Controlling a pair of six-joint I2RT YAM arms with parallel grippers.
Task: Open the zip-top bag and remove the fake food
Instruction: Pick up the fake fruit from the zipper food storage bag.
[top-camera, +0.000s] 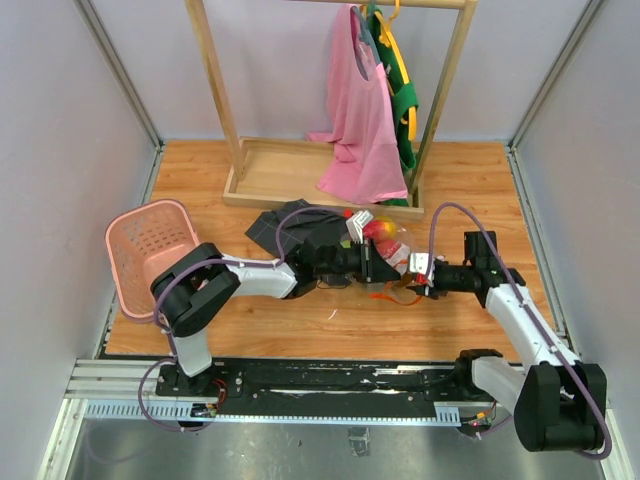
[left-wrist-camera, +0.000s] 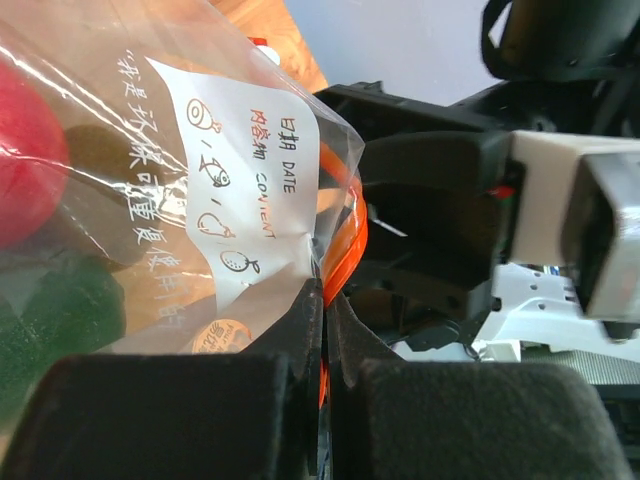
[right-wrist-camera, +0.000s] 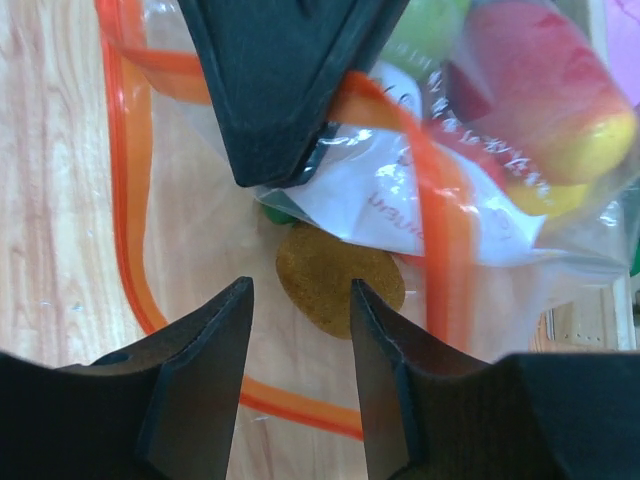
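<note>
You are working on the table (top-camera: 300, 330), with the rack (top-camera: 215, 80) standing at its far side. The basket (top-camera: 150, 245) is sitting well off to the front left of the rack, and the cloth (top-camera: 270, 222) is lying just in front of the rack's base. The bag (top-camera: 392, 240) is held up in front of the rack too, near its right post.

Your left gripper (left-wrist-camera: 325, 300) is pinching tight on the bag's edge, right at the strip (left-wrist-camera: 352, 235) beside the label (left-wrist-camera: 250, 190). Your right gripper (right-wrist-camera: 300, 292) is facing it with its jaws standing partly apart, gripping nothing I can see. The brown fruit (right-wrist-camera: 335, 285) is showing just beyond its tips.

In the right wrist view the strip is looping apart, so the mouth is looking at least partly open to me. The mango (right-wrist-camera: 540, 110), the red fruit (left-wrist-camera: 25, 150) and the green fruit (left-wrist-camera: 60, 320) are all sitting behind plastic. By my reading, nothing is out yet. You are facing the rest: widening the mouth and lifting each fruit out.
</note>
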